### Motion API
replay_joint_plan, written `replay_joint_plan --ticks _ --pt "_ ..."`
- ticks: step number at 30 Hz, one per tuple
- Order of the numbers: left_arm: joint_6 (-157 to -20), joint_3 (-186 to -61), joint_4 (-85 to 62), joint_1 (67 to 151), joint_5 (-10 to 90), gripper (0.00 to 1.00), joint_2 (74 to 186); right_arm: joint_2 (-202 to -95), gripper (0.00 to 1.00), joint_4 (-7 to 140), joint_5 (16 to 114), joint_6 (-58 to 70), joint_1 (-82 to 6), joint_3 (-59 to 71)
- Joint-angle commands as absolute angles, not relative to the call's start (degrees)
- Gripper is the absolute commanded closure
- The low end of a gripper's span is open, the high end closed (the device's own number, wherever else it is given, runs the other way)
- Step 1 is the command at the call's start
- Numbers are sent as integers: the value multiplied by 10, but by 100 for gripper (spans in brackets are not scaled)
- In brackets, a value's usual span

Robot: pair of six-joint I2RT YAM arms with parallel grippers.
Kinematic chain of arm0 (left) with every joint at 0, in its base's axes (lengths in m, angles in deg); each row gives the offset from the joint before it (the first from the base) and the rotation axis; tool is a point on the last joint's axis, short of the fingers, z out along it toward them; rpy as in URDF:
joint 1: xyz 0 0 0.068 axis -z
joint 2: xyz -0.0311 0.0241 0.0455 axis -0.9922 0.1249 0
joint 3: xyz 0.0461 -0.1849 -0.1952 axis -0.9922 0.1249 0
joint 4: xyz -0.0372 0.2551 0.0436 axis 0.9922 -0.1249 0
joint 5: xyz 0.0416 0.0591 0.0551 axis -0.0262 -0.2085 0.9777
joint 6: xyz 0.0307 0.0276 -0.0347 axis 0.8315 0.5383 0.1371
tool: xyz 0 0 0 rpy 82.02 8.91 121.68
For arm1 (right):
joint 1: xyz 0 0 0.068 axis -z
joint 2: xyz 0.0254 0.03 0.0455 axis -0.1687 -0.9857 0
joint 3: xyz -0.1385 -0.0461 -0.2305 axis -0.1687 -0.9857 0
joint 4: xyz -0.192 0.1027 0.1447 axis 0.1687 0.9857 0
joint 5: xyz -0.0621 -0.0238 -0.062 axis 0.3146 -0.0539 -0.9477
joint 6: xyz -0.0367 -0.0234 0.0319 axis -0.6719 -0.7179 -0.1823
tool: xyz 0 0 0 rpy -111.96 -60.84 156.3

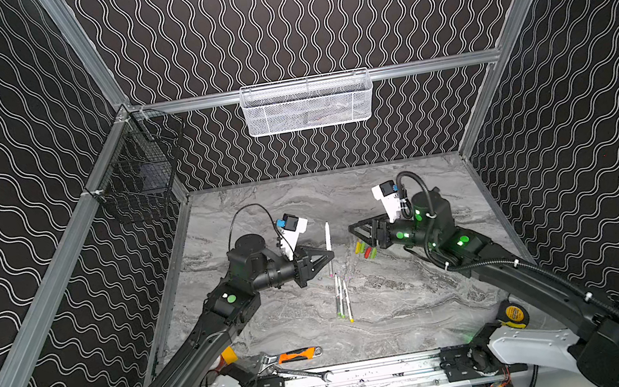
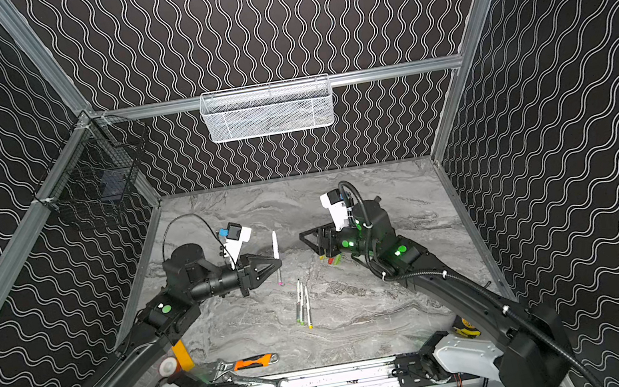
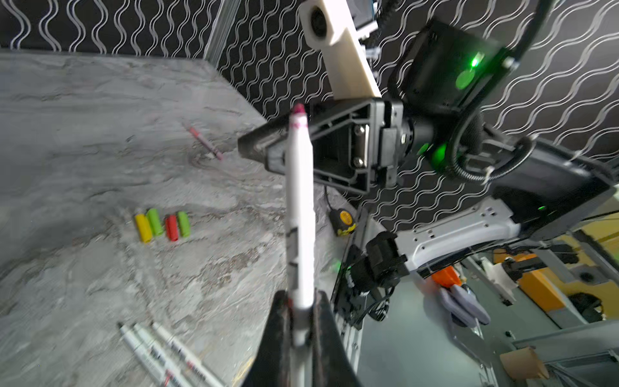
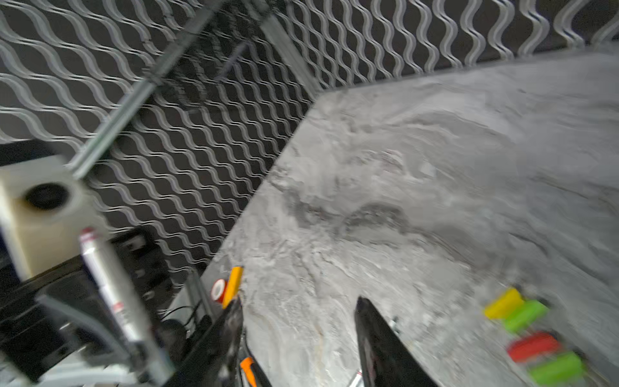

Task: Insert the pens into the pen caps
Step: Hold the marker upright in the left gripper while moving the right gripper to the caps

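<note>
My left gripper is shut on one of the pens. This white pen stands nearly upright above the table, its pink-red tip pointing away from the jaws. Three more pens lie side by side mid-table. The pen caps lie in a row: yellow, green, red, green. My right gripper hangs open and holds nothing, just above and left of the caps. That wrist view is blurred.
An orange-handled wrench and a steel spanner lie at the front edge. A tape measure sits at the front right and a tape roll at the front left. A white mesh basket and a black wire basket hang on the walls.
</note>
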State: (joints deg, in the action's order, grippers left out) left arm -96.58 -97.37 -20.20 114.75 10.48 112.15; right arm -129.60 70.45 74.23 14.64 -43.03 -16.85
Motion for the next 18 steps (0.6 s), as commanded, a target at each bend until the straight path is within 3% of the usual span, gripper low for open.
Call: replay_joint_plan --ticks 1,9,18 --pt "-881 -988 -327 1144 100 100 1124 -1344 45 856 634 129 -426 -137" --pt "-791 -1015 -445 1144 146 100 1094 -1475 65 938 592 107 -406 -67" --pt "-761 -1021 -463 1143 169 100 1083 -1564 70 921 605 98 -393 -65"
